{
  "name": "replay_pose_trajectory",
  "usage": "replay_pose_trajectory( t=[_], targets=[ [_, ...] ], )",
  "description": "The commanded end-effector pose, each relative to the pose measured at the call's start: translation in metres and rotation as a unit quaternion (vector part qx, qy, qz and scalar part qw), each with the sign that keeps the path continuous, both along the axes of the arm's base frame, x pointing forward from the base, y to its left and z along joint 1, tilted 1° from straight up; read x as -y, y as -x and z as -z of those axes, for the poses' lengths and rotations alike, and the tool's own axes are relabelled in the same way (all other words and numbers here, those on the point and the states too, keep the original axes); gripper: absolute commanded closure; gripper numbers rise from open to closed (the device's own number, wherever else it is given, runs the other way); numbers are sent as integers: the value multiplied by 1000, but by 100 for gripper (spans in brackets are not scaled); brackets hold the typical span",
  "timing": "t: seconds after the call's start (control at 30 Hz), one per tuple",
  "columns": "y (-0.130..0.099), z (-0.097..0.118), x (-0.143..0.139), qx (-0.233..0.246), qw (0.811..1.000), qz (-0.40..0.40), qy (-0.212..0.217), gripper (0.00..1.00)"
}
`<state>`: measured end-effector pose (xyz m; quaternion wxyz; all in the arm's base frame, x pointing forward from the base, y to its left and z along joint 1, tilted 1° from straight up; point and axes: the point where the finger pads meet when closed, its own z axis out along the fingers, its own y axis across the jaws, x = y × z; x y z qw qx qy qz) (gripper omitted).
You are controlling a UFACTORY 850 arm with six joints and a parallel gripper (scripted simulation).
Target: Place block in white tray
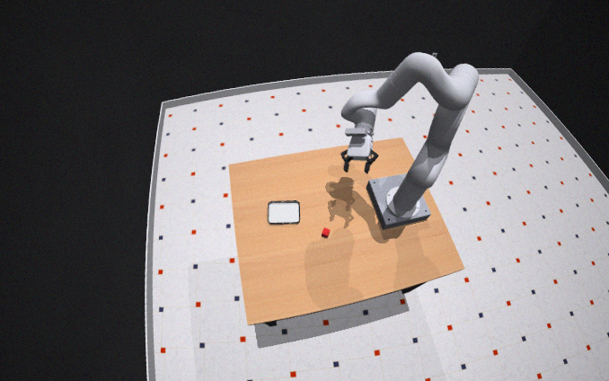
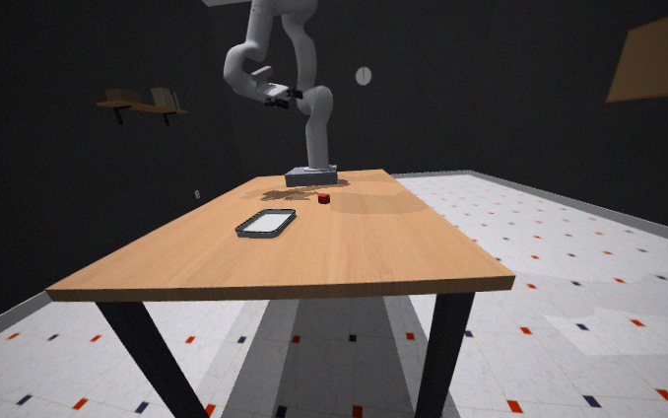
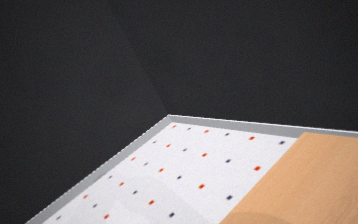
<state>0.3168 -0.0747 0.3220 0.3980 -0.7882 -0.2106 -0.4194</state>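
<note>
A small red block (image 1: 325,232) lies on the wooden table, between the white tray and the arm's base; it also shows in the exterior view (image 2: 323,198). The white tray (image 1: 283,212) with a dark rim lies flat on the table left of the block and is empty; it also shows in the exterior view (image 2: 266,222). My gripper (image 1: 359,166) is open and empty, high above the table's far side, well away from both; it also shows in the exterior view (image 2: 282,99). The wrist view shows only a table corner, floor and dark walls.
The arm's grey base plate (image 1: 398,201) stands on the table's right side, close to the block. The table's edges drop to a tiled floor. A wall shelf (image 2: 140,104) hangs far behind.
</note>
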Motion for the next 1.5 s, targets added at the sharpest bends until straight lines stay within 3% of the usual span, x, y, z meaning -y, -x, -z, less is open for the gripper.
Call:
replay_pose_trajectory(
  t=[0.0, 0.53, 0.57, 0.67, 0.77, 0.87, 0.93, 0.97, 1.0, 1.03, 1.1, 1.13, 1.2, 1.23, 1.27, 1.3, 1.37, 1.4, 1.47],
  targets=[
    [0, -1, 0, 1, 1000, 0, 1, 0],
    [0, -1, 0, 1, 1000, 0, 1, 0],
    [0, 0, 0, 0, 1000, 0, 1, 40],
    [0, 7, -2, -17, 1000, -9, 4, 40],
    [3, 33, -11, -77, 996, -40, 22, 40],
    [8, 79, -22, -160, 982, -81, 65, 40],
    [8, 79, -22, -175, 978, -89, 71, 40],
    [10, 98, -24, -211, 967, -106, 97, 40],
    [10, 98, -24, -211, 967, -106, 97, 40],
    [11, 117, -26, -244, 954, -121, 127, 40],
    [11, 117, -26, -244, 954, -121, 127, 40],
    [11, 137, -26, -276, 937, -136, 163, 40],
    [11, 137, -26, -276, 937, -136, 163, 40],
    [9, 157, -25, -302, 920, -148, 202, 40],
    [9, 157, -25, -302, 920, -148, 202, 40],
    [4, 177, -24, -321, 902, -157, 244, 40],
    [4, 177, -24, -321, 902, -157, 244, 40],
    [-3, 196, -22, -334, 883, -163, 286, 40],
    [-3, 196, -22, -334, 883, -163, 286, 40]
  ],
)
